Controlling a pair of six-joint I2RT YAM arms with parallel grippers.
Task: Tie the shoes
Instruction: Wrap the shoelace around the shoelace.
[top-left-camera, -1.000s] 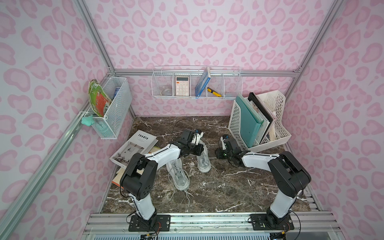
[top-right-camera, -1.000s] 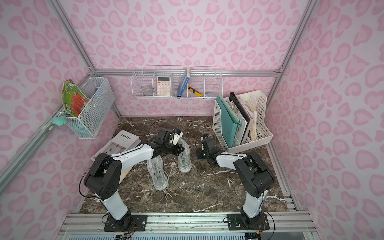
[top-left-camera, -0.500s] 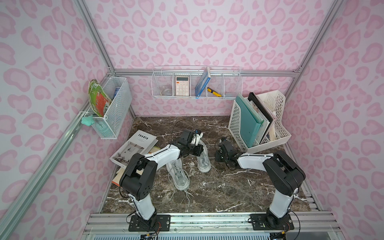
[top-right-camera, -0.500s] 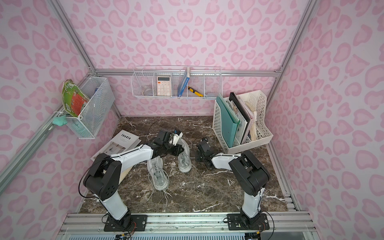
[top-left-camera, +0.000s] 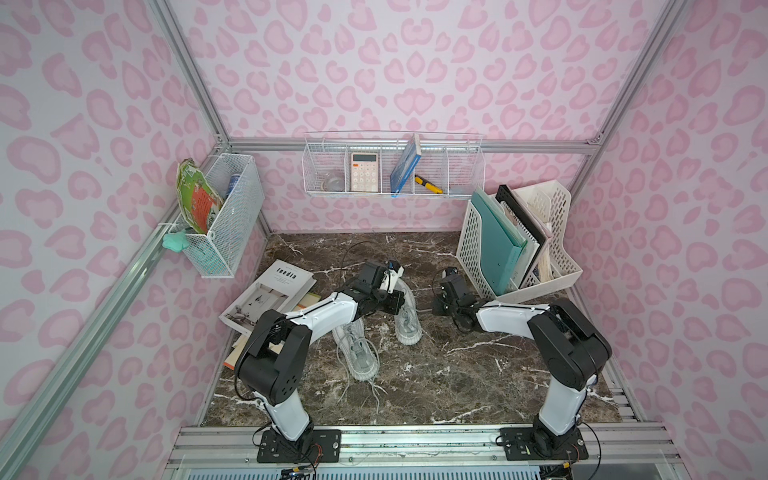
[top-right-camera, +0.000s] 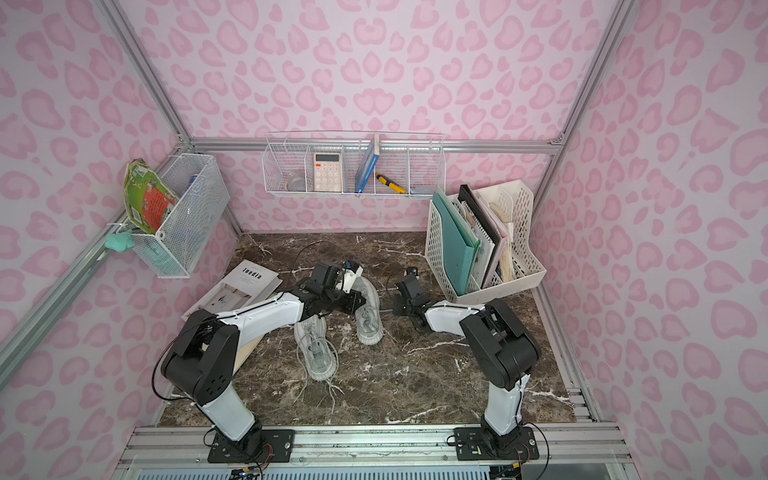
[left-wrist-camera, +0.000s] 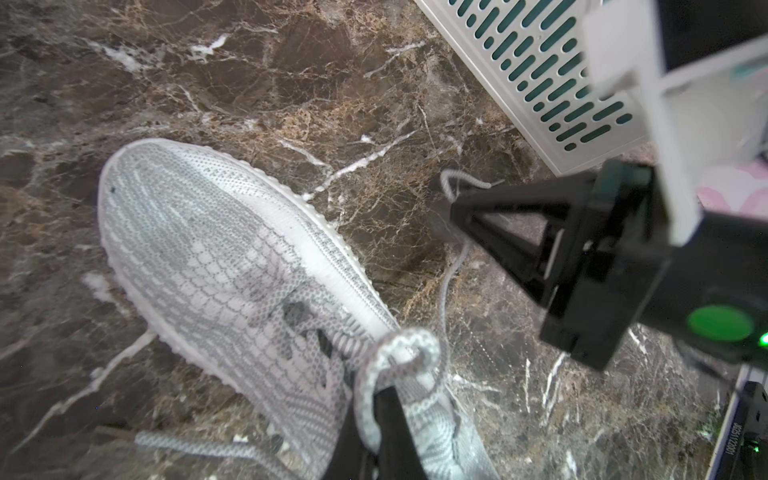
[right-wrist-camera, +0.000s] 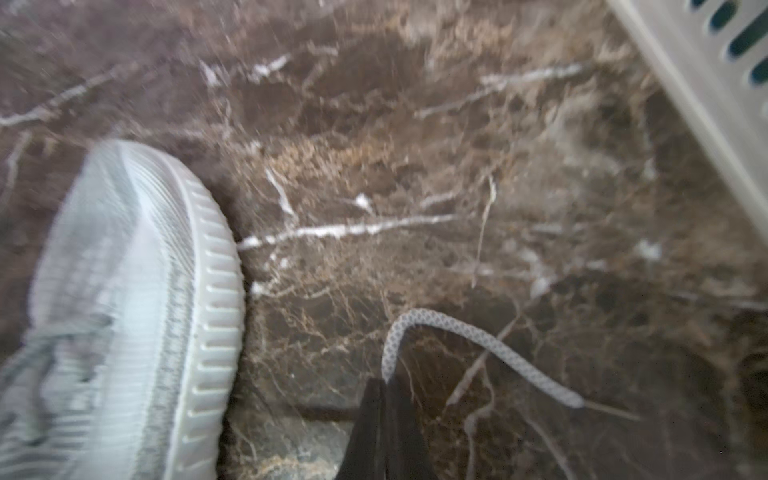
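Observation:
Two light grey knit shoes lie on the marble table. The far shoe (top-left-camera: 409, 320) (left-wrist-camera: 216, 249) (right-wrist-camera: 124, 307) sits between my grippers. The near shoe (top-left-camera: 358, 353) (top-right-camera: 316, 353) lies closer to the front, its laces trailing loose. My left gripper (top-left-camera: 399, 302) (left-wrist-camera: 378, 399) is over the far shoe's tongue, shut on a loop of lace (left-wrist-camera: 399, 347). My right gripper (top-left-camera: 437, 309) (right-wrist-camera: 380, 386) sits low on the table to the right of that shoe, shut on the other lace (right-wrist-camera: 440, 328) near its end. That grip also shows in the left wrist view, where the right gripper (left-wrist-camera: 455, 208) pinches the lace.
A white file rack (top-left-camera: 469, 245) (left-wrist-camera: 540, 83) with folders stands close behind my right gripper. A closed magazine (top-left-camera: 270, 297) and books lie at the left. Wire baskets (top-left-camera: 395, 170) hang on the back and left walls.
My right gripper has slid a little left toward the far shoe and shut on the lace end. The left gripper has stayed put, still holding its loop.

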